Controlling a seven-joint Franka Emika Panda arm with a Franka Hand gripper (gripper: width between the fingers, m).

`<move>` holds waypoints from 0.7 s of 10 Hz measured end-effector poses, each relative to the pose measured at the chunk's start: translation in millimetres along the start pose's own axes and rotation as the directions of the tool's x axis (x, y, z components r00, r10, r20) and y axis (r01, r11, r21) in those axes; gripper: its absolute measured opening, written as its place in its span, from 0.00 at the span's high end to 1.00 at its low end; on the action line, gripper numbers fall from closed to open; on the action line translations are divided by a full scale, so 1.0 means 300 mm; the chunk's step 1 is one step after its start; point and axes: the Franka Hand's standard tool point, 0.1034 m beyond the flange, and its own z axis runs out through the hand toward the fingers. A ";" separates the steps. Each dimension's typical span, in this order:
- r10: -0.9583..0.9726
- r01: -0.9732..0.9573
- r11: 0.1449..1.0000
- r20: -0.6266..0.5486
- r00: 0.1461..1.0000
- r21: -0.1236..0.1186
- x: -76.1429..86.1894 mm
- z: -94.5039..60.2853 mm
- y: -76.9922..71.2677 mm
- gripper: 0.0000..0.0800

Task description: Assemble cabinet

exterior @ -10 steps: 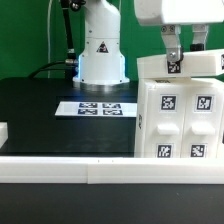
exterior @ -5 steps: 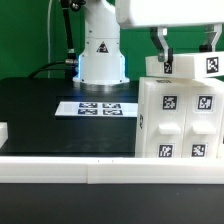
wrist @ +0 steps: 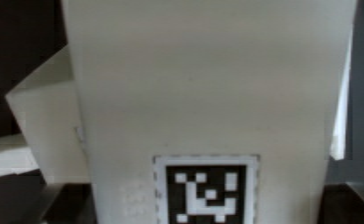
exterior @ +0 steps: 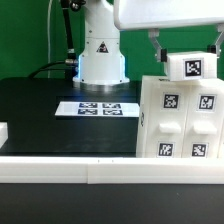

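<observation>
The marker board (exterior: 100, 107) lies flat mid-table, away from the work. Toward the exterior view's right, the cabinet (exterior: 180, 125) stands upright on the table with its tags facing out. Just above its top, the gripper (exterior: 187, 48) clamps a tilted white block (exterior: 192, 66), probably to seat it there.

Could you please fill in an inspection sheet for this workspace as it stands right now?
Surface: black table, white rail along its near edge; marker board lies flat.
Job's things: cabinet stands at the exterior view's right; tagged white panel just above its top.
Clutter: small white block at the exterior view's left edge.
Grippers: hand shut on the tagged white panel.
Cables: black cable beside the robot base.
Surroundings: green backdrop.
</observation>
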 end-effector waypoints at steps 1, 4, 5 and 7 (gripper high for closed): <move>0.055 -0.055 0.998 -0.001 0.998 0.000 0.001 0.000 0.001 0.30; 0.241 -0.241 0.971 -0.001 0.971 0.001 0.002 0.000 0.003 0.30; 0.301 -0.301 0.953 -0.001 0.953 0.001 0.002 0.000 0.004 0.30; 0.460 -0.460 0.888 -0.004 0.888 0.004 0.003 0.000 0.006 0.30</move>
